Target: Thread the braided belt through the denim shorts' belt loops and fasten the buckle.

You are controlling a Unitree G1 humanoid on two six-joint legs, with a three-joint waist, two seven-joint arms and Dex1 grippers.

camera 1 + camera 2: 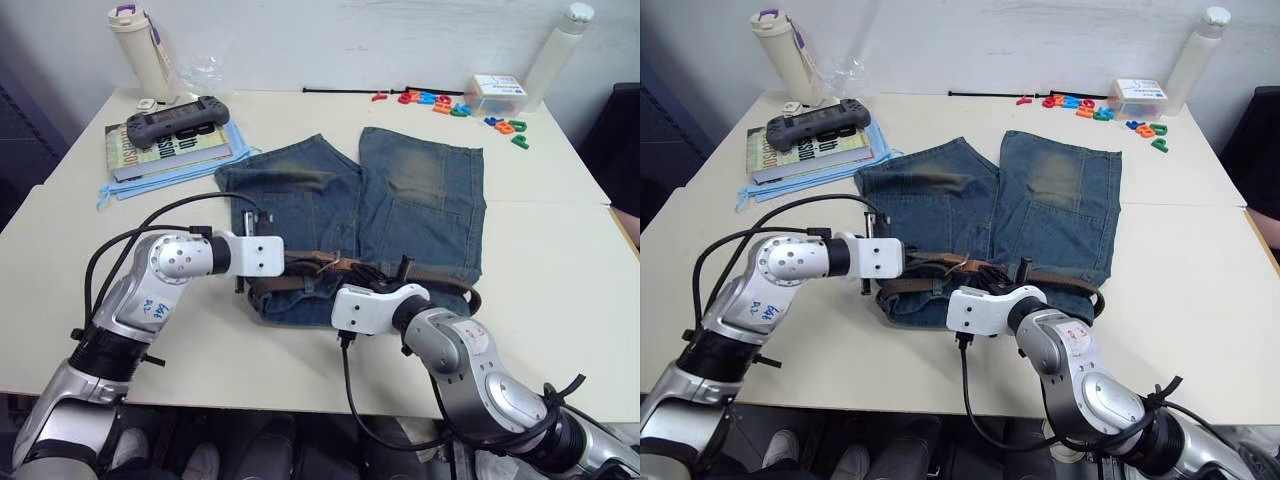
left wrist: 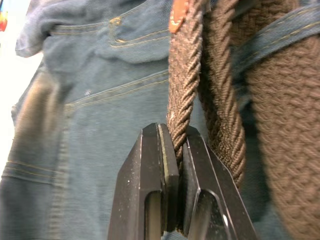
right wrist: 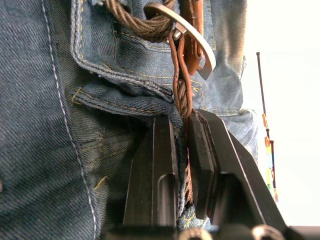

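step: fastening, judged | braided belt point(image 1: 440, 283) along near waistband of denim shorts point(image 1: 420, 200) | left gripper point(image 2: 176, 165) clamped on belt's free end | right gripper point(image 3: 182, 145) pinching strap by buckle point(image 3: 187, 30) | next: likely feed end through buckle | writing: none legible

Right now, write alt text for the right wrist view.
The right gripper with two black fingers is shut on the brown braided belt just below its silver metal buckle. Faded blue denim shorts lie behind, the belt running along their waistband.
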